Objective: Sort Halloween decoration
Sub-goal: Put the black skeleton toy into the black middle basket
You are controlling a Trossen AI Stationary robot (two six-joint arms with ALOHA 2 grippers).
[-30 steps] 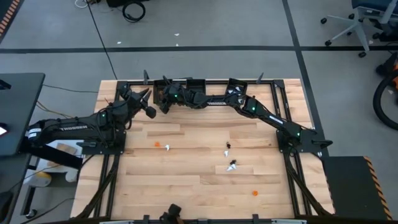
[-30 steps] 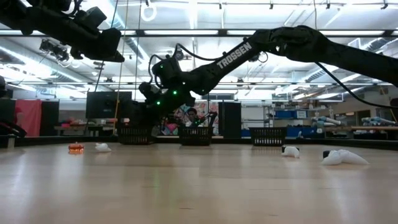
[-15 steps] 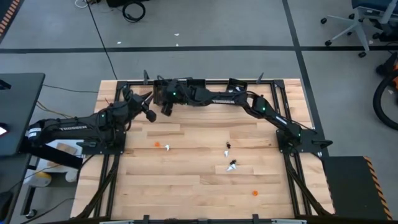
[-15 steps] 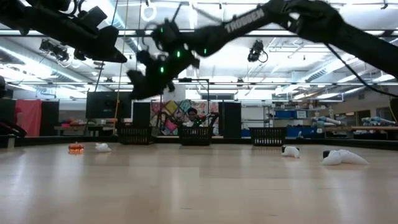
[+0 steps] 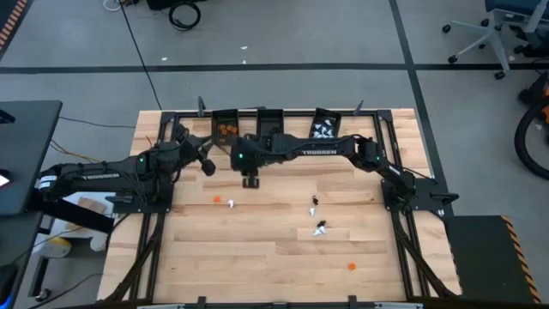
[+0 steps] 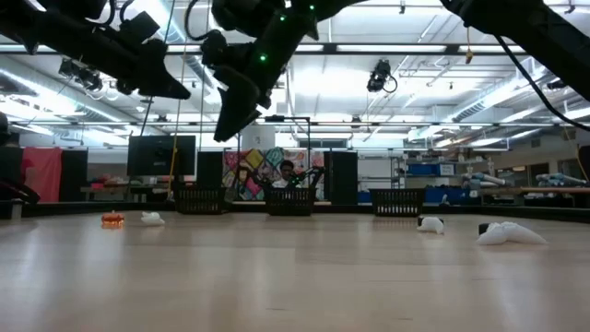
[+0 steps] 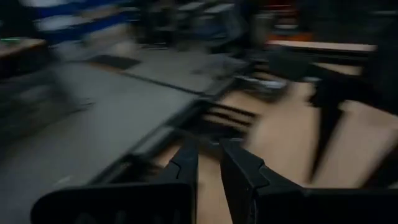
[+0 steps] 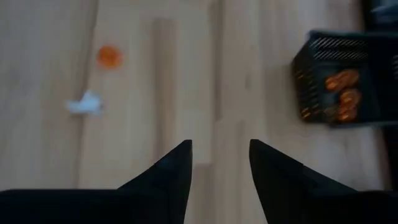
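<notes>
Right gripper (image 5: 250,181) hangs above mid-table, jaws apart, nothing between them; left gripper (image 5: 208,168) is raised near the left bin (image 5: 225,127), jaws nearly together, empty. Halloween decoration (image 5: 319,227) still lies loose on the table (image 5: 257,257); orange ones sit in the left bin

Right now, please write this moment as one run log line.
right tool: open, empty, above wooden table | left tool: moving, left side | tiny orange trinkets: in left black bin
</notes>
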